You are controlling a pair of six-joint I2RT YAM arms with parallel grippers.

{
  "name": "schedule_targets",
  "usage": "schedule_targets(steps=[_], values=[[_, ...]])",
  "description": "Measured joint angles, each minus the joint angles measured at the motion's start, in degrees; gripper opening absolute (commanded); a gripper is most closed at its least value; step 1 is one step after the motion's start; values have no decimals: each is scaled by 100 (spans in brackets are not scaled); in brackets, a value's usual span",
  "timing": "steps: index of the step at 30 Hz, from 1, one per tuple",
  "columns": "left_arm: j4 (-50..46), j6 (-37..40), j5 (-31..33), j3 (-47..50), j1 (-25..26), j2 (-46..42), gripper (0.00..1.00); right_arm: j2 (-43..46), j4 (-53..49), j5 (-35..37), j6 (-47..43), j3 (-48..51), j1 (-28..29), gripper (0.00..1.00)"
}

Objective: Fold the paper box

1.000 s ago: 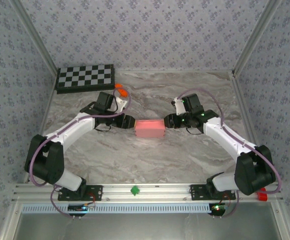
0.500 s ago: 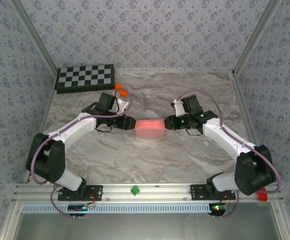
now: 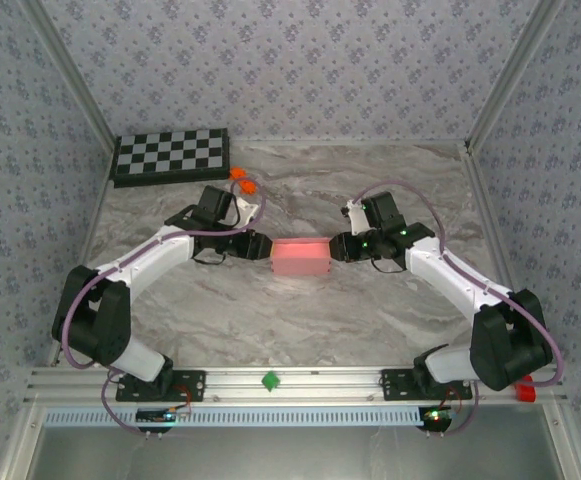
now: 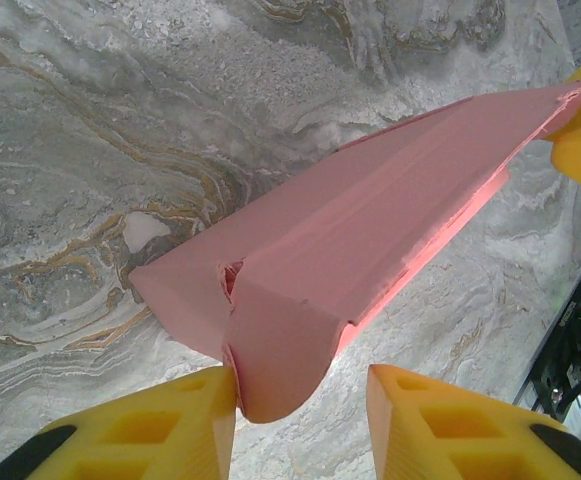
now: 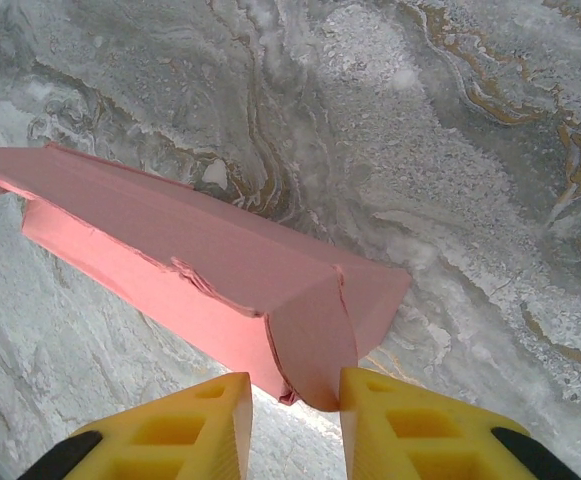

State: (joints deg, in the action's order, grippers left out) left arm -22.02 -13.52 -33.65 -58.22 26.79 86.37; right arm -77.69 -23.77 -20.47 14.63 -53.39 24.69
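Observation:
The pink paper box (image 3: 300,257) lies as a folded, flat long box on the marble table, between the two arms. My left gripper (image 3: 262,246) is at its left end. In the left wrist view the box (image 4: 370,220) runs away from the camera, and its rounded end flap hangs between my left gripper's (image 4: 300,385) yellow fingers (image 4: 170,430). The flap touches the left finger, with a gap to the right one. My right gripper (image 3: 336,247) is at the right end. In the right wrist view the box's (image 5: 200,250) end flap rests against the right finger (image 5: 410,430) of this gripper (image 5: 295,385), a narrow gap from the left one.
A checkerboard (image 3: 170,155) lies at the far left corner, with small orange pieces (image 3: 240,181) just to the right of it, near the left arm. Patterned walls and metal frame posts close in the table. A green marker (image 3: 268,380) sits on the front rail.
Both grippers have stayed nearly in place at the box's ends. The box has stayed nearly in place.

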Motion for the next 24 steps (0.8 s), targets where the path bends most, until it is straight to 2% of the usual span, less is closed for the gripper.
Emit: schedule_targets(steps=[9,24], values=[[0,-9,0,0,2,0,36,0,0,0,15,0,0,30],[-2,-11,-2,0,2,0,27,0,2,-46,74,-2,11,27]])
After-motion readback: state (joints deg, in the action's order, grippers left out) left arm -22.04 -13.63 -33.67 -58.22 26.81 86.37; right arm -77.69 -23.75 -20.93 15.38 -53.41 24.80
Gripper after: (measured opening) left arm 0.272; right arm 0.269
